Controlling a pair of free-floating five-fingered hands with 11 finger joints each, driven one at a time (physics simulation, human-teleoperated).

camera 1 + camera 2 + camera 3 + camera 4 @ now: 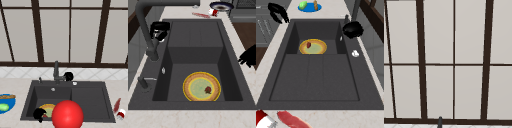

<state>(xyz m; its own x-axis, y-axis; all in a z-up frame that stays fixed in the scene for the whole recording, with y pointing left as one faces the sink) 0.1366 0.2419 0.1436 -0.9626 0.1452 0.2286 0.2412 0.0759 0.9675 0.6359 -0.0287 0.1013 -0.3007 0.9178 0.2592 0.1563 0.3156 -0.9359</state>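
Observation:
My right hand (68,76) is at the back of the sink, beside the dark faucet (56,71). Its fingers are by the faucet handle (60,78); the same hand (159,29) (353,29) shows in both side views. Over the sink's front left rim hovers my left hand (39,114) (278,12) (248,57), fingers loosely bent, holding nothing. A yellow-rimmed plate (201,86) (313,46) (48,109) lies in the left basin with a small red bit (208,89) on it. In the front view a big red ball (67,115) stands before the sink's front edge.
A blue plate (5,102) (309,6) with a green piece and a brown piece sits on the counter left of the sink. A red strip (116,105) and a red-and-white item (121,114) lie on the right counter. The black sink (90,100) has a flat right half.

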